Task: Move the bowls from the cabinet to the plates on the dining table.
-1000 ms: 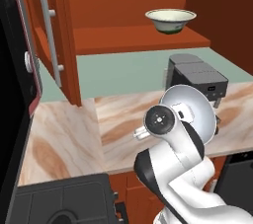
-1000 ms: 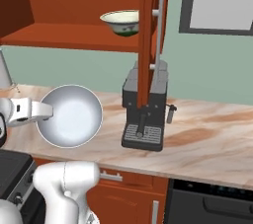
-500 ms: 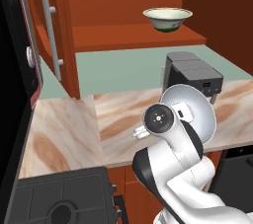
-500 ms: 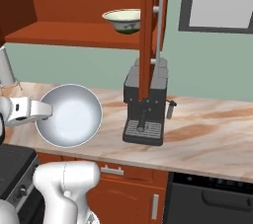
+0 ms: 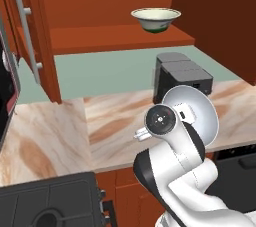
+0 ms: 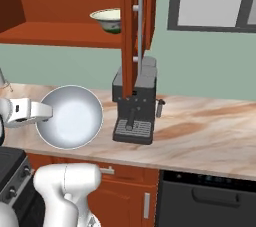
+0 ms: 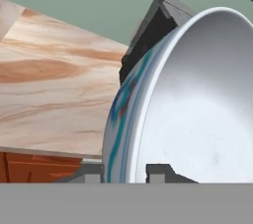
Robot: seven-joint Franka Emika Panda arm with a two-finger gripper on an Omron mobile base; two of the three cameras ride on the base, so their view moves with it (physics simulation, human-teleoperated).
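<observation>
One bowl down from the shelf, one to go. Nearest, the pincer is clamped on the rim of the pale grey-blue bowl, fingers either side of the wall, bowl tipped on edge w/ its mouth facing sideways, held out over the front of the counter. Just beyond the held bowl stands the black coffee machine on that same counter. Higher up and further back, the cream bowl w/ green band sits upright on the shelf of the open cabinet, well apart from the pincer. Step in hand, I judge: carry phase of bowl no. 1. Next move calls for taking it to a plate on the dining table, levelling it, foot down, before letting go; 2nd bowl after that.
</observation>
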